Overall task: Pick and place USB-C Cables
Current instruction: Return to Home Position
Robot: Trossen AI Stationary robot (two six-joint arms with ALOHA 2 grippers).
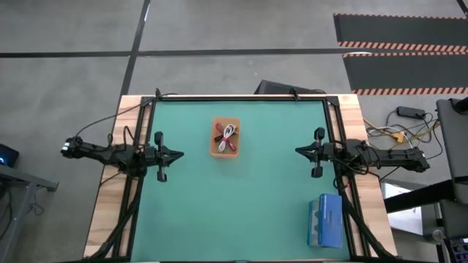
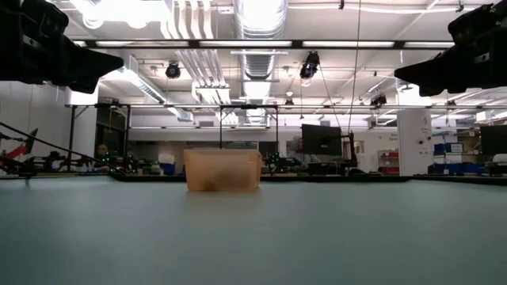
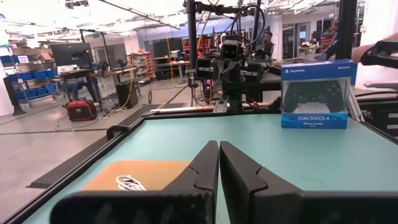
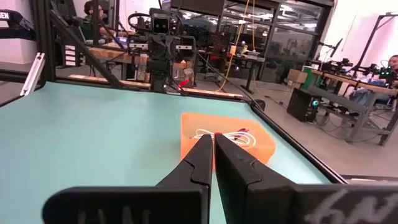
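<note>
The USB-C cables (image 1: pixel 226 137) lie bundled inside the orange bin (image 1: pixel 216 150), which stands on the green table toward its far middle; white and dark red ones show on top. The right wrist view shows a white cable (image 4: pixel 233 137) in the bin (image 4: pixel 264 148), the left wrist view a white coil (image 3: pixel 129 183). My left gripper (image 1: pixel 180 154) hovers shut at the table's left side, pointing level toward the right. My right gripper (image 1: pixel 298 150) hovers shut at the right side, pointing level toward the left. Both are well clear of the bin.
A blue controller box (image 1: pixel 325 221) lies at the table's near right corner, seen upright in the left wrist view (image 3: pixel 318 93). A black frame (image 1: pixel 241 96) borders the table's far edge. People work at benches in the room beyond.
</note>
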